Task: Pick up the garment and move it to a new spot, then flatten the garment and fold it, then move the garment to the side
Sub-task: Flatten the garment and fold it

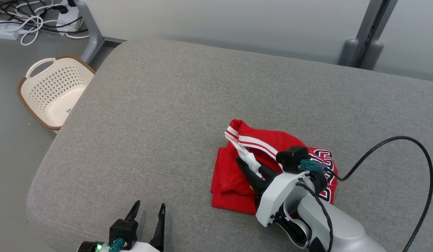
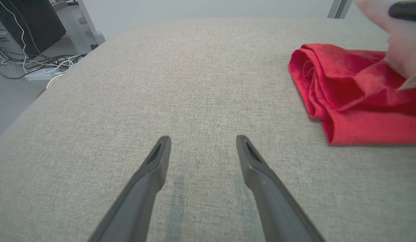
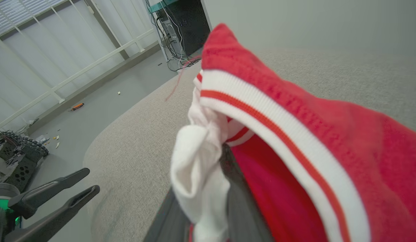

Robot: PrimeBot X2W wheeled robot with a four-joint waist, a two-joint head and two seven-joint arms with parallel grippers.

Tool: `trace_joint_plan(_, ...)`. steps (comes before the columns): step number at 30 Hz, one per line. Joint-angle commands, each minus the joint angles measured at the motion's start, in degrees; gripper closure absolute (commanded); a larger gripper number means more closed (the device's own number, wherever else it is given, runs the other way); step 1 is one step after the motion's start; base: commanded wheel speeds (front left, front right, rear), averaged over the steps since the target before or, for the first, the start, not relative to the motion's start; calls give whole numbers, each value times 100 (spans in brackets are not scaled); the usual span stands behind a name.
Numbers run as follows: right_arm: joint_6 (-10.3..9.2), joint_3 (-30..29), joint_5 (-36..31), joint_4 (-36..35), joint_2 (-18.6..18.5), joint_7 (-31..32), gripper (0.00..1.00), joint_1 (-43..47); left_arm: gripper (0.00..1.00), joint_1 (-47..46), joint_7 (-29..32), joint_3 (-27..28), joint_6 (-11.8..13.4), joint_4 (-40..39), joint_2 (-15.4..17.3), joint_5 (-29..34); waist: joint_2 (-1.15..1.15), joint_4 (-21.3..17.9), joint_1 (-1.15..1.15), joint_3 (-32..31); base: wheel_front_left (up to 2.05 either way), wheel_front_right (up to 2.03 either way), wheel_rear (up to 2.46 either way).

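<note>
The right pincer (image 1: pixel 247 163) was closed narrowly on a bunched strip of white fabric belonging to the red garment (image 1: pixel 231 176), the cloth caught between its two dark fingers. In the right wrist view a red band trimmed with white and red stripes rose just beyond those fingers, lifted off the rest. The garment itself lay in a rumpled, partly folded heap on the grey fabric-covered counter (image 1: pixel 167 105), towards its near right part, with black and white lettering showing at its right edge beside the pale forearm. The left pincer (image 1: pixel 150 205) hung low over the near edge of the counter, its fingers set wide apart and holding nothing, well to the left of the garment. Past the counter's far left corner a cream perforated basket (image 1: pixel 55 91) stood on the floor, with a tangle of cables (image 1: pixel 34 21) beyond it.
</note>
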Motion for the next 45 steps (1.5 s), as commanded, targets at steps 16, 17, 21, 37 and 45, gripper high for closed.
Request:
trace_joint_plan(16, 0, -1740, -1057, -288, -25, -281, 0, 127, 0, -91, -25, 270, 138, -213, 22, 28, 0, -588, 0, 3, 0, 0, 0)
trace_joint_plan(17, 0, -1989, -1262, -365, -25, -281, 0, 238, 0, -90, -25, 292, 137, -226, 23, 37, 0, -644, 0, -5, 0, 0, 0)
trace_joint_plan(21, 0, -2781, -1970, -623, -22, -276, 0, 725, 0, -80, -25, 398, 142, -279, 22, 109, 0, -868, 0, -57, 0, 0, 0)
trace_joint_plan(37, 0, -4260, -2942, -945, -22, -277, 0, 2014, 0, 93, -25, 803, 72, -379, 23, 273, 0, -1612, 0, -267, 0, 0, 0)
trace_joint_plan(45, 0, -4710, -3099, -1279, -23, -277, 0, 2460, 0, 267, -25, 1010, 12, -378, 21, 376, 0, -1858, 0, -529, 0, 0, 0)
